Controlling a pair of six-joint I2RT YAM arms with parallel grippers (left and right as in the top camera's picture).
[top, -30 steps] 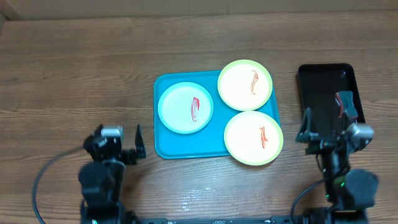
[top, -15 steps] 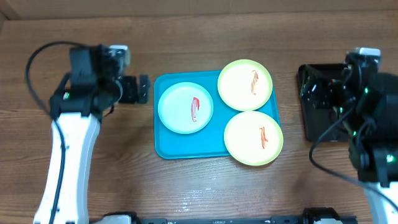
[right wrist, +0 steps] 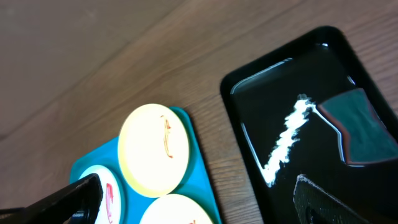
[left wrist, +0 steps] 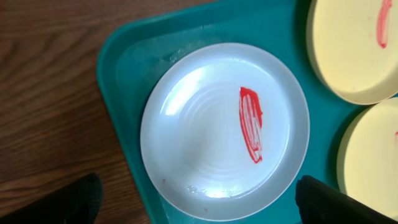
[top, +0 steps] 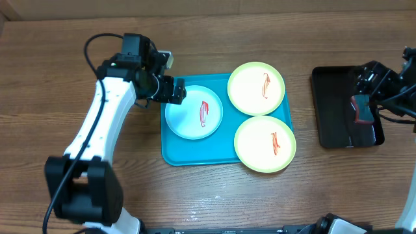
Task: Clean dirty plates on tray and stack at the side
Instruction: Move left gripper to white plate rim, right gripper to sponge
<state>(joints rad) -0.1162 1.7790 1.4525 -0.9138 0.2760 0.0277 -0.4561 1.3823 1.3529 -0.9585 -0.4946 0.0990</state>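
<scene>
The turquoise tray (top: pixel 177 153) holds three plates. The white plate (top: pixel 194 112) with a red smear lies at its left. Two pale yellow plates with lime rims, one at the back (top: pixel 256 88) and one at the front (top: pixel 264 143), each carry a red-orange smear. My left gripper (top: pixel 177 92) is open and empty above the white plate's back left rim. In the left wrist view the white plate (left wrist: pixel 211 137) fills the space between the open fingers (left wrist: pixel 199 208). My right gripper (top: pixel 372 77) is open and empty above the black tray (top: pixel 331 107).
The narrow glossy black tray (right wrist: pixel 292 112) stands right of the turquoise tray (right wrist: pixel 199 155) and holds a dark grey and red pad (top: pixel 361 109). Bare wooden table lies to the left and front of the turquoise tray. My left arm crosses the table's left side.
My left arm has swung right, from the table beside the tray to over the white plate's edge. My right arm has moved right and now reaches in over the black tray.
</scene>
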